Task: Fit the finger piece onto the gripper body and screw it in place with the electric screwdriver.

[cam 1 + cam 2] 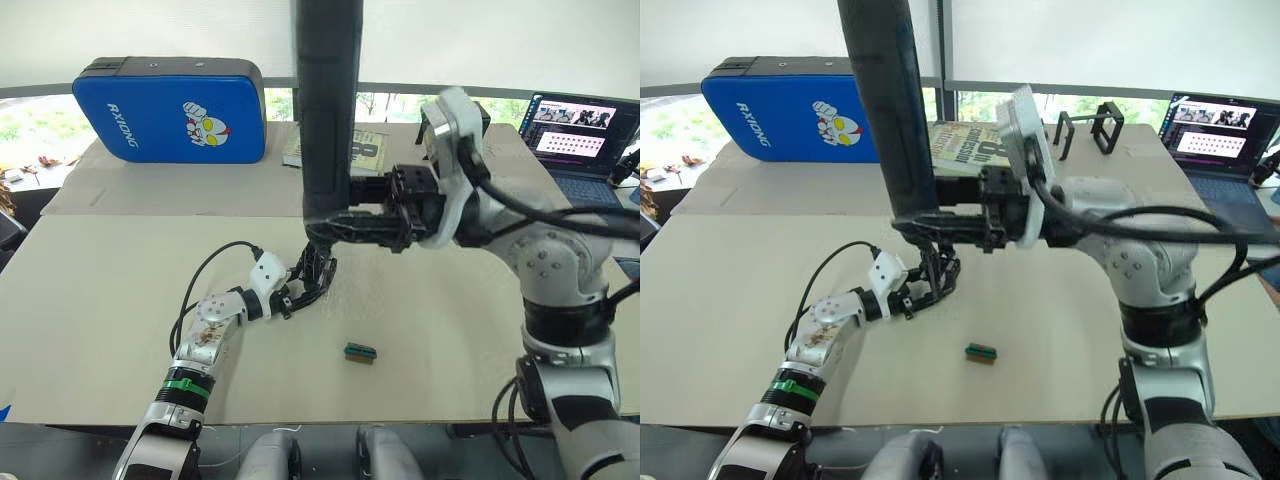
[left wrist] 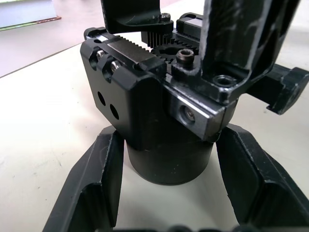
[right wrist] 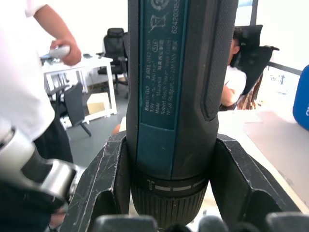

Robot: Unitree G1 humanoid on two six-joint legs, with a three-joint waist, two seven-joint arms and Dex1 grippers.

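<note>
Head view: right fingers [image 1: 345,222] clamp electric screwdriver [image 1: 328,100] upright; left fingers [image 1: 303,290] grip gripper body [image 2: 159,116].

Bright, even daylight comes from the windows behind the pale beige table [image 1: 120,320], where the outdoors is washed out to near white. Shadows on the tabletop are soft and faint. The thick dark cylindrical electric screwdriver [image 1: 328,100] looms large and slightly soft near the head camera. The room behind it in the right wrist view is blurred.
</note>
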